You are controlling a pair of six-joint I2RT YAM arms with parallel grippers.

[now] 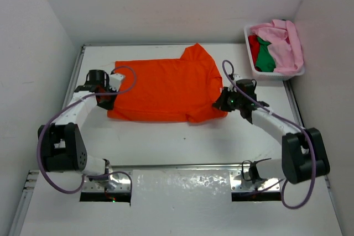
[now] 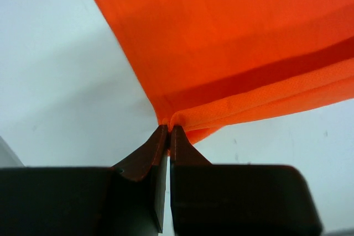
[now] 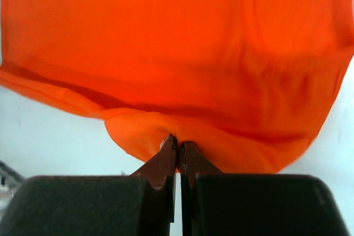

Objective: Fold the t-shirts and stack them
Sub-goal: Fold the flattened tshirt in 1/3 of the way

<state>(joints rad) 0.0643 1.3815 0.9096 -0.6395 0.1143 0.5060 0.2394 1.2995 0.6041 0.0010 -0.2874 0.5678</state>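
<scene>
**A:** Where is the orange shirt [image 1: 160, 89] lying?

**B:** It is lying spread flat on the table [image 1: 166, 142], to the left of the basket [image 1: 251, 66]. Its long axis is running straight away from the basket, with the collar end pointing toward it and the hem end pointing away.

**A:** And the others?

**B:** The pink shirt [image 1: 285, 45], green shirt [image 1: 265, 56] and red shirt [image 1: 253, 42] are sitting bunched inside the basket, not yet folded.

**A:** What are the grippers doing?

**B:** Both are pinching tight on the orange shirt's near edge. The right gripper [image 1: 218, 105] is clamping the corner on the basket side. The left gripper [image 1: 110, 103] is clamping the corner farthest from the basket. In each wrist view the tips are meeting on a thin bunch of cloth.

**A:** Which way is the cloth lying from them?

**B:** It is spreading away from both sets of tips, toward the shirt's far edge. So I am judging that the next move is depending on lifting the near edge and carrying it over along that line, folding about the long axis. Each arm is holding one end, so both would need to be travelling together. If one lags, the crease is likely to end up skewed.
</scene>
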